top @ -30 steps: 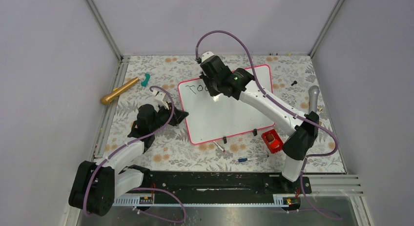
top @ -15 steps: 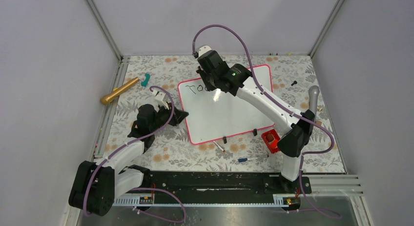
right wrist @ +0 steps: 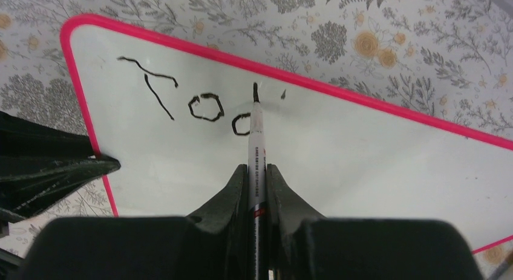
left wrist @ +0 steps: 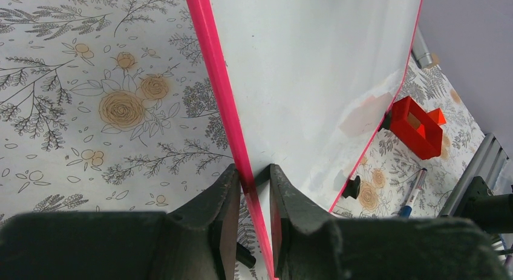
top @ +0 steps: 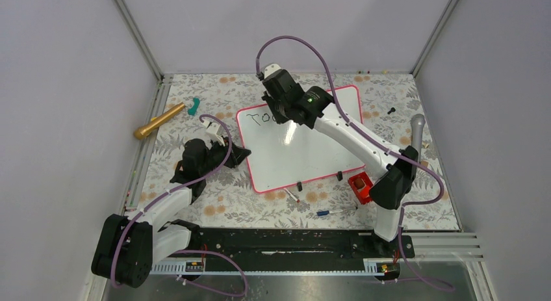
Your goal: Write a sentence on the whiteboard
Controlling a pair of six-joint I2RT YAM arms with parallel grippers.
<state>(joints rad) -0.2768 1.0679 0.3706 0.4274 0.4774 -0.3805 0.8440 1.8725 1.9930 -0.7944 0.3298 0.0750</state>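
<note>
Table (top: 195, 203): floral-print cover, whiteboard (top: 305, 155) lying roughly mid-table, slightly skewed. Left of the whiteboard's far-left corner: gold cylinder (top: 159, 121), with a small teal piece (top: 194, 106) just beside its far end. At the near-right corner: red block (top: 361, 187), just beside the frame. Just off the near edge: short white red-tipped stick (top: 292, 196). Blue pen (top: 333, 211) a bit further out. Right of the whiteboard: grey cylinder (top: 416, 130), small black bit (top: 391, 110) further back.

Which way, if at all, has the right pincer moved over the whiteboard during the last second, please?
Yes. The right pincer, with its marker, has moved toward the whiteboard's far edge and slightly left in the top view.
</note>
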